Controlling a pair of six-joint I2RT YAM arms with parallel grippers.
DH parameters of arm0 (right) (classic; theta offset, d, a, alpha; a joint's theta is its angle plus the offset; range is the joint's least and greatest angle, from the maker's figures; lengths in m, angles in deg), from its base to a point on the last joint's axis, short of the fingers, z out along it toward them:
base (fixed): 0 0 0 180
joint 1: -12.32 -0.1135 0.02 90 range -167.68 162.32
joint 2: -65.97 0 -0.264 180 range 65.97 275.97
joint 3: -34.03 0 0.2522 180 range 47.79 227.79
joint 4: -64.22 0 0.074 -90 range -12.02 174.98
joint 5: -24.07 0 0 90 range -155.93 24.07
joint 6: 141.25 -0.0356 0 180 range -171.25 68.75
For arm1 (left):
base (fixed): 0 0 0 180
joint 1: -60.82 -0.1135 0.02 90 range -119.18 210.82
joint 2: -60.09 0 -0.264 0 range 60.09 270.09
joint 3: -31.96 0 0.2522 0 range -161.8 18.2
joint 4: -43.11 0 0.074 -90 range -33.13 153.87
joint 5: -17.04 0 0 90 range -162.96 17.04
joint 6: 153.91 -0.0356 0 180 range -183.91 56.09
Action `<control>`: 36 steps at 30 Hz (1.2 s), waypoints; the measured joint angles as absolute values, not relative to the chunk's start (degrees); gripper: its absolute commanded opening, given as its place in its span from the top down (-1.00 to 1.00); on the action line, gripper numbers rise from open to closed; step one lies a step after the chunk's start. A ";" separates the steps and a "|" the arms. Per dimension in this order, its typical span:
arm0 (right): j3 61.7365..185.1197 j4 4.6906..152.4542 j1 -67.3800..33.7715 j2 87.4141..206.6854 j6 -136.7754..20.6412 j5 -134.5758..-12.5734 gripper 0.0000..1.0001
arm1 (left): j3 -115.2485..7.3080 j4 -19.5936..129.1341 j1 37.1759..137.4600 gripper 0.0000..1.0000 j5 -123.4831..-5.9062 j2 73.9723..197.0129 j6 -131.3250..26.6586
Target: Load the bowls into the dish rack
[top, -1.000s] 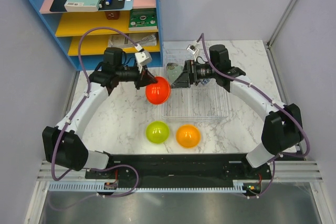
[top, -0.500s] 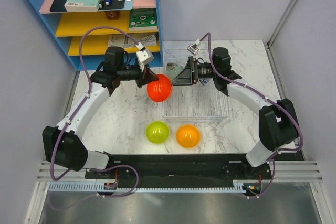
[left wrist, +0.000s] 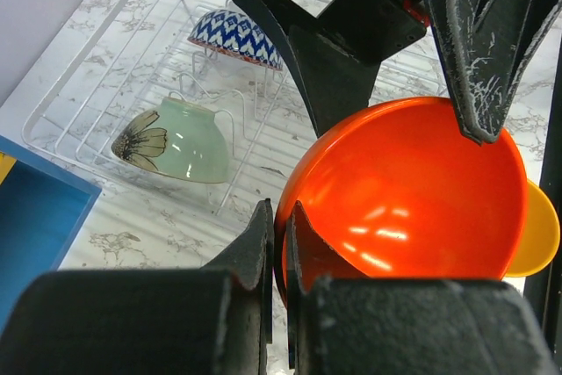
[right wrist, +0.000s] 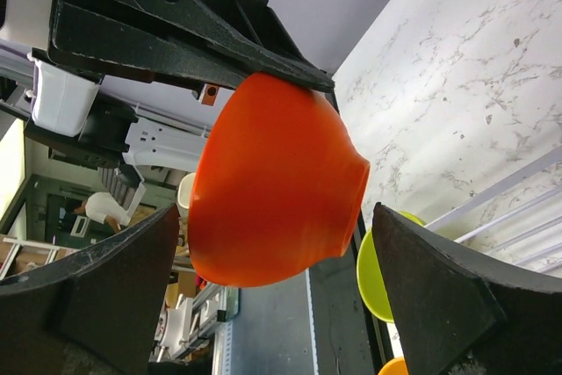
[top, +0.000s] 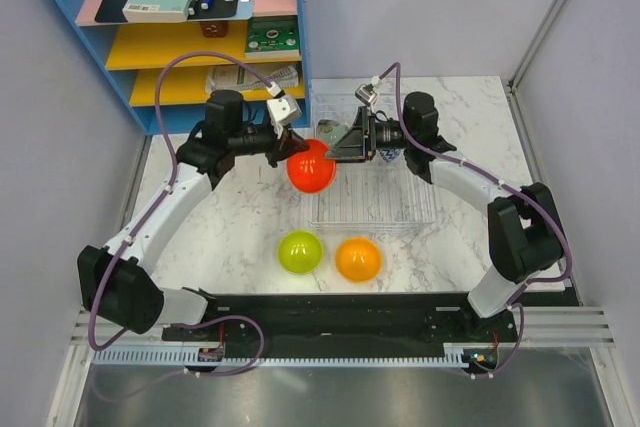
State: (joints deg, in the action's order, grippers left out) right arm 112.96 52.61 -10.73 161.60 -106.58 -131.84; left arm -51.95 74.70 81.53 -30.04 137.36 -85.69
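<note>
Left gripper (top: pixel 297 150): fingers closed narrow on the rim of the red bowl (top: pixel 311 170). The left wrist view shows one finger inside the rim and one outside. The bowl is held clear of the marble table (top: pixel 235 212), tipped on its side, at the left edge of the clear dish rack (top: pixel 405 209).

Right gripper (top: pixel 335 147): fingers spread wide, one on each side of the red bowl. In the left wrist view one fingertip (left wrist: pixel 477 125) meets the bowl's rim. Whether the other finger touches the bowl cannot be told.

Rack contents: a patterned bowl (left wrist: pixel 237 37) with blue-white zigzag, resting mouth down at a tilt, and a pale green bowl (left wrist: pixel 180 140) bearing a flower mark, lying on its side. Both sit among the ribs, apart from each other.

Outside the rack: a lime green bowl (top: pixel 299 252) and an orange bowl (top: pixel 358 259) rest mouth up on the table, just beside each other, in front of the rack's near edge.

A blue-and-yellow shelf unit (top: pixel 70 7) stands at the far left corner
</note>
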 measured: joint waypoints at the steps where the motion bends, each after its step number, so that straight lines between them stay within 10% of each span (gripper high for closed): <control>1: 112.83 51.96 -10.75 161.60 -107.09 -131.93 -0.95 | -51.86 74.63 81.75 0.96 -30.39 137.36 -85.69; 18: 110.47 48.20 -11.08 161.65 -109.69 -133.42 -0.31 | -51.47 73.58 82.23 0.96 -32.38 137.36 -85.65; 21: 110.29 46.97 -11.08 161.71 -110.39 -133.37 0.01 | -51.47 73.41 82.23 0.96 -32.36 137.36 -85.56; 25: 110.08 45.09 -11.08 162.22 -111.57 -133.42 1.00 | -51.47 73.28 82.21 0.94 -32.38 137.36 -85.39; 29: 110.05 44.13 -11.08 162.48 -112.18 -133.44 1.00 | -51.47 73.21 82.14 -0.09 -32.38 137.36 -84.97; 31: 110.05 43.98 -11.21 162.48 -112.38 -133.48 1.00 | -51.45 72.84 82.23 -0.91 -32.38 137.36 -84.86; 36: 110.21 50.03 -11.25 162.22 -106.71 -132.83 1.00 | -50.97 72.51 81.40 -0.99 -32.40 137.25 -84.34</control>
State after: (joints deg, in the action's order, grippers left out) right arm 110.21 50.03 -11.25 162.22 -106.71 -132.83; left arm -50.97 72.51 81.40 -32.40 137.25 -84.34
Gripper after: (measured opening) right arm 0.734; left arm 0.992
